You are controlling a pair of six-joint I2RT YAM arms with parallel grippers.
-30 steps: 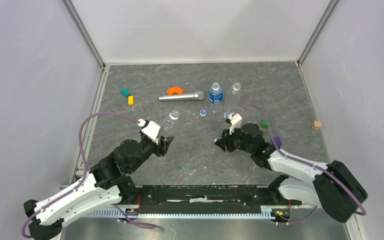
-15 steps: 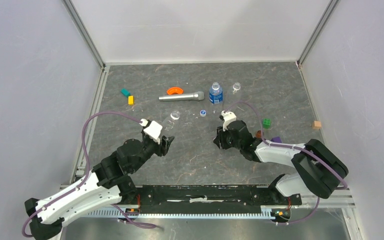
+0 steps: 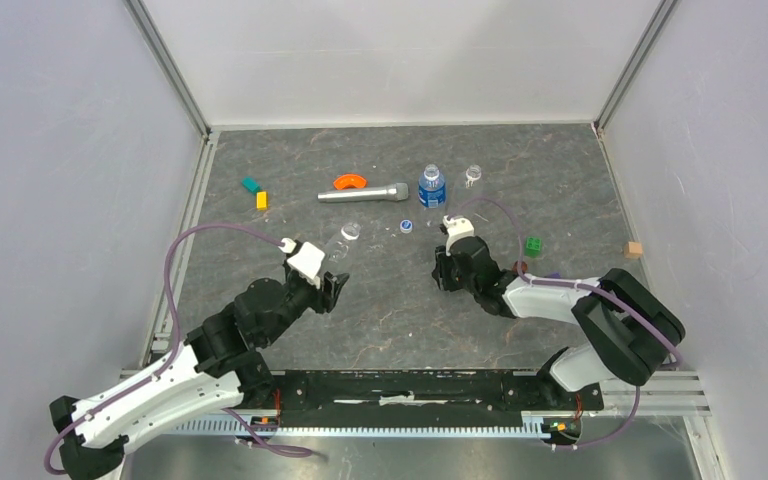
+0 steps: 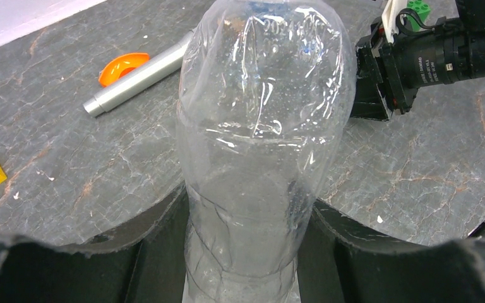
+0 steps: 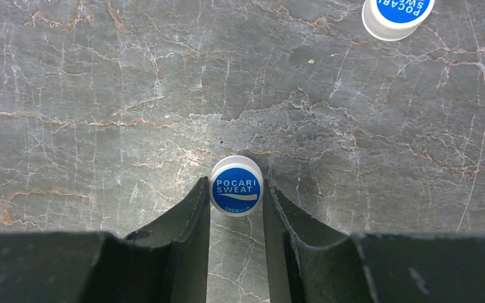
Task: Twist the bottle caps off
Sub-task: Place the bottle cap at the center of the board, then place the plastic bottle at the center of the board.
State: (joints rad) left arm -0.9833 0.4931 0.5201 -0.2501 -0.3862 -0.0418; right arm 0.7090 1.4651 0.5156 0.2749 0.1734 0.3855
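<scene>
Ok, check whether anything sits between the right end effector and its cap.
Nothing visible does. The cap sits between the right end effector's fingers, which appear to touch both sides. A second cap lies well clear.

Bright, even overhead light casts only soft, faint shadows on the table (image 3: pixel 390 310), white glare streaks the clear bottle (image 4: pixel 265 126) in the left wrist view, and every view looks crisp.

Tabletop (image 3: pixel 390 330): dark grey, stone-veined, as I see it
Walls (image 3: pixel 400 60): plain pale panels on three sides
Corner posts (image 3: pixel 168 70): bare aluminium
Light: even; my views show soft shadows
</scene>
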